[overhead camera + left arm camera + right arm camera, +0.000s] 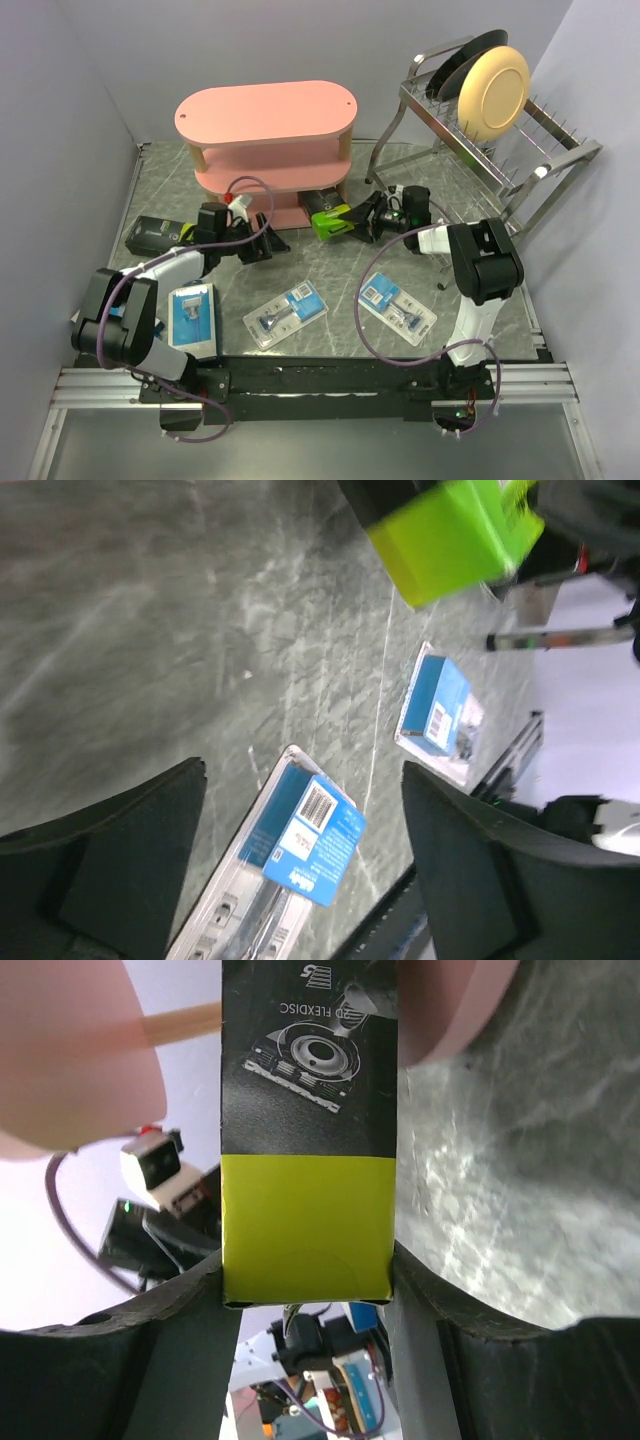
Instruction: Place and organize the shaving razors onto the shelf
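Razor box (308, 1110) points black end at shelf (265, 110), lime end clamped in right gripper (308, 1265); left gripper (305, 770) spread.

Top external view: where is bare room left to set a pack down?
Bare: the top board of the pink oval shelf; the grey marble tabletop between that shelf and the two clear blister packs. Crowded: the shelf's foot, around the left end effector and right end effector.
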